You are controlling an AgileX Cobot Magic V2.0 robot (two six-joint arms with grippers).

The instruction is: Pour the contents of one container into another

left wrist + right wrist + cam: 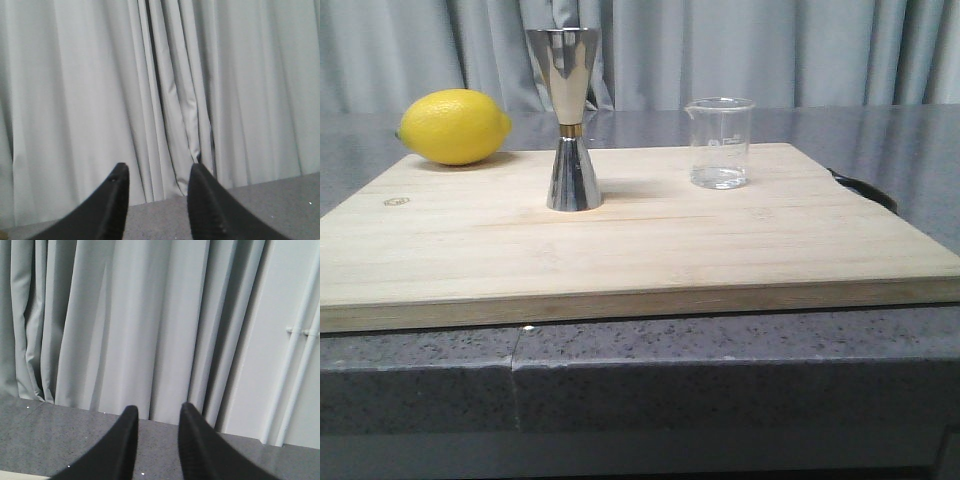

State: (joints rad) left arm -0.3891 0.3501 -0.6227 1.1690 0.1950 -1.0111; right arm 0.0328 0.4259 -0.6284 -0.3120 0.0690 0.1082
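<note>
In the front view a small clear glass beaker (720, 143) with a spout and white markings stands upright on the right part of a wooden board (620, 250). A tall shiny steel hourglass jigger (567, 120) with a gold waist band stands upright left of it. Neither gripper appears in the front view. My left gripper (159, 172) is open with nothing between its black fingers, facing the grey curtain. My right gripper (158, 412) is open too, empty, above the speckled counter. Neither wrist view shows the beaker or the jigger.
A yellow lemon (455, 126) lies at the board's far left corner. The board rests on a grey speckled counter (650, 370). A dark object (865, 188) pokes out behind the board's right edge. Grey curtains (720, 50) hang behind.
</note>
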